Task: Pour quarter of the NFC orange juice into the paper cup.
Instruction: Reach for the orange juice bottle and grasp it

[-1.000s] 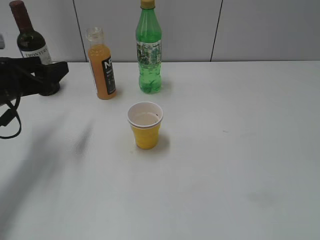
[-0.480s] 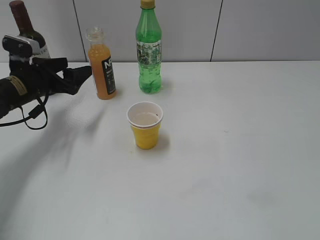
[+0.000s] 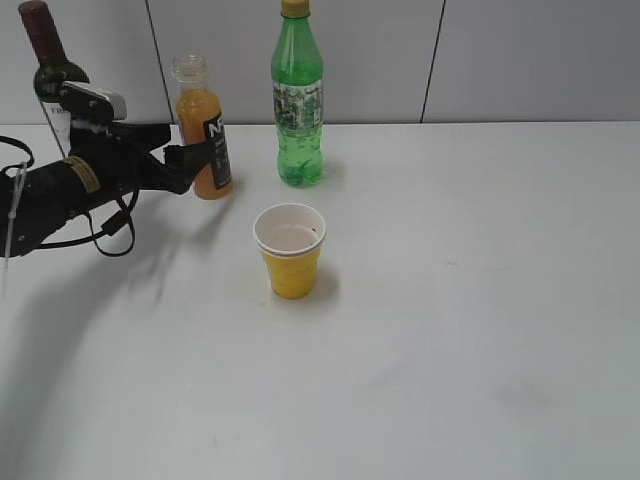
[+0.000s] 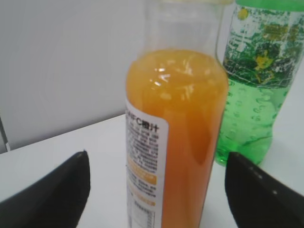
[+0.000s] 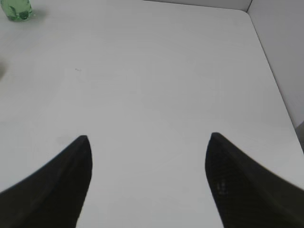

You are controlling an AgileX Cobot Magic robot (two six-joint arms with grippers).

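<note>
The NFC orange juice bottle (image 3: 203, 130), uncapped, stands at the back left of the table. In the left wrist view the bottle (image 4: 175, 137) stands close, between my two open fingers, with gaps on both sides. My left gripper (image 3: 190, 160) is open, its fingertips at the bottle's lower body. The yellow paper cup (image 3: 291, 250) stands upright in front of the bottles, its white inside visible. My right gripper (image 5: 147, 156) is open and empty over bare table; it does not show in the exterior view.
A green plastic bottle (image 3: 297, 100) stands just right of the juice; it also shows in the left wrist view (image 4: 256, 80). A dark wine bottle (image 3: 52, 75) stands at the far left behind my left arm. A grey wall runs behind the table.
My left arm has reached rightward from the left edge until its open fingers are at the juice bottle. The bottles and cup have not moved.
</note>
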